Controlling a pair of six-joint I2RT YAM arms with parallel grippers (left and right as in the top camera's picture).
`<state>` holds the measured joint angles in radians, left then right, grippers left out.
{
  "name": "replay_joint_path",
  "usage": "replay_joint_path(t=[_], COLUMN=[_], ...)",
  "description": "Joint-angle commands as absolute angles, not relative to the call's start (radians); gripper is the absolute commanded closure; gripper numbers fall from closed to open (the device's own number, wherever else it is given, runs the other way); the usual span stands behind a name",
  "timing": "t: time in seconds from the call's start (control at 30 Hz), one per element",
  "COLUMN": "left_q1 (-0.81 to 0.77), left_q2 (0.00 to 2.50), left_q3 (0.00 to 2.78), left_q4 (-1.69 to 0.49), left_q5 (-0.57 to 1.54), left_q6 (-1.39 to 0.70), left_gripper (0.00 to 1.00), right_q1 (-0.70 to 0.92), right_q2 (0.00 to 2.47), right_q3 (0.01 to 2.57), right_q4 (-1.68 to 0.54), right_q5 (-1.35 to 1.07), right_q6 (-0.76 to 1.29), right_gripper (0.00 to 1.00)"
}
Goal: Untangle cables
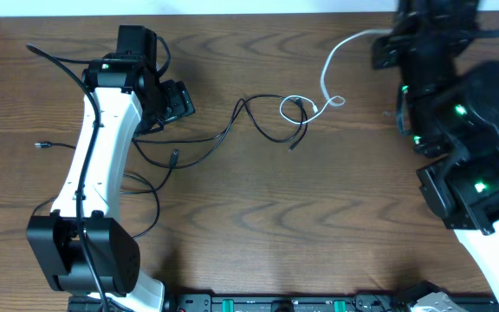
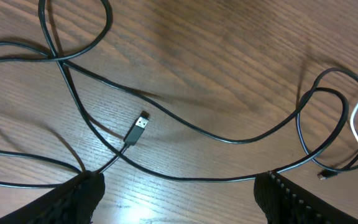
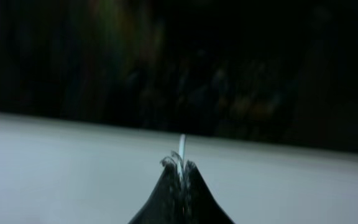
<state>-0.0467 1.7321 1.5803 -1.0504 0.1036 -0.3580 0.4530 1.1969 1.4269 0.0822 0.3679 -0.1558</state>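
I judge the job barely begun: the white cable (image 1: pixel 324 76) drops from the upper right of the overhead frame into a loop caught in the black cables (image 2: pixel 229 140) at centre, and those cross one another again further left, by the left arm (image 1: pixel 102 147). My right gripper (image 3: pixel 180 167) is pinched tight on the white cable's end, high above the desk, while the left gripper (image 2: pixel 179 186) hangs wide apart, holding nothing, above a black plug (image 2: pixel 138 129). Bare wood across the lower middle gives room to drag strands out; the top edge gives little.
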Motion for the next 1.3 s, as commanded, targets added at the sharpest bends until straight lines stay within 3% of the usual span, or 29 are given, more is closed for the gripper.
replay_joint_path(t=[0.0, 0.2, 0.43, 0.53, 0.77, 0.93, 1.17, 1.27], left_q1=[-0.047, -0.047, -0.047, -0.047, -0.047, -0.047, -0.047, -0.047], left_q2=[1.745, 1.745, 1.745, 1.745, 1.745, 1.745, 1.745, 1.745], left_q3=[1.573, 1.573, 1.573, 1.573, 1.573, 1.573, 1.573, 1.573], left_q4=[-1.056, -1.055, -1.049, -1.049, -1.049, -1.049, -1.049, -1.049], left_q5=[0.104, 0.104, 0.105, 0.105, 0.104, 0.104, 0.104, 0.105], left_q6=[-0.340, -0.340, -0.340, -0.340, -0.340, -0.340, -0.340, -0.340], left_gripper=[0.17, 0.18, 0.18, 0.18, 0.18, 0.18, 0.18, 0.18], right_q1=[0.450, 0.450, 0.398, 0.275, -0.073, -0.217, -0.379, -0.379], right_q2=[1.135, 1.091, 1.093, 1.133, 1.256, 1.304, 1.397, 1.436], right_q3=[1.444, 1.444, 1.444, 1.444, 1.444, 1.444, 1.444, 1.444], right_q4=[0.259, 0.498, 0.426, 0.380, 0.319, 0.276, -0.070, -0.262], right_q5=[0.549, 0.677, 0.788, 0.788, 0.720, 0.727, 0.714, 0.577], right_q6=[-0.373, -0.549, -0.548, -0.546, -0.334, -0.165, 0.202, 0.331], right_gripper=[0.99, 0.99, 0.99, 0.99, 0.99, 0.99, 0.99, 0.99])
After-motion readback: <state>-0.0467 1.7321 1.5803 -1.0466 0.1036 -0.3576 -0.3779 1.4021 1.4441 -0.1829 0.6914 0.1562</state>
